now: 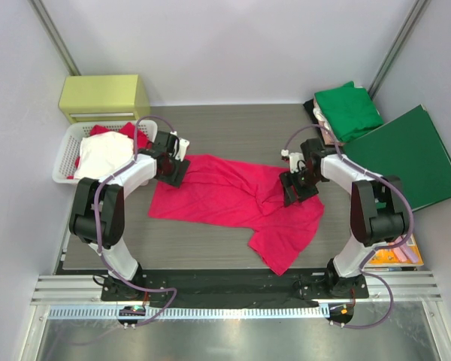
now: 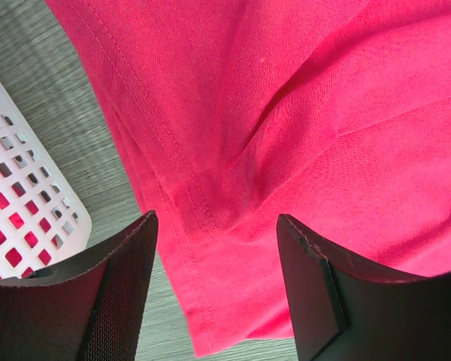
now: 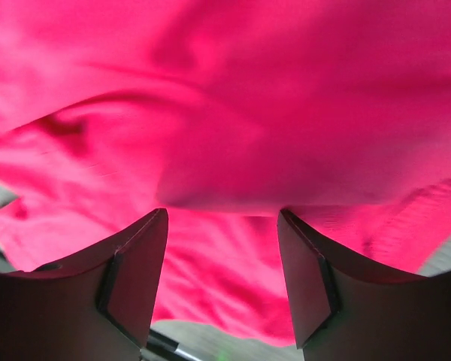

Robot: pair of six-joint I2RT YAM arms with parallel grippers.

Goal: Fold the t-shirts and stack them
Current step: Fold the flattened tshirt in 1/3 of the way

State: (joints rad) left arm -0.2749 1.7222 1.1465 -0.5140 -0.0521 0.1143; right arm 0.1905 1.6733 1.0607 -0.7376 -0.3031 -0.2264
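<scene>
Gaping left tool [image 2: 214,226] and right tool [image 3: 222,218] seemingly hover over red t-shirt [image 1: 225,197].

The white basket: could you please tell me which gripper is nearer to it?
Left. The left gripper hovers just beside the basket; the right gripper is across the red shirt.

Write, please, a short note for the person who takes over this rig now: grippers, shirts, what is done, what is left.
Left gripper: open, over a hemmed edge of the red t-shirt, holding nothing.
Right gripper: open, over the same shirt.
Red t-shirt: crumpled mid-table, unfolded.
Done: green t-shirt lies folded far right, on a pale garment.
Left: fold and stack the red one; more clothes are in the basket.
</scene>
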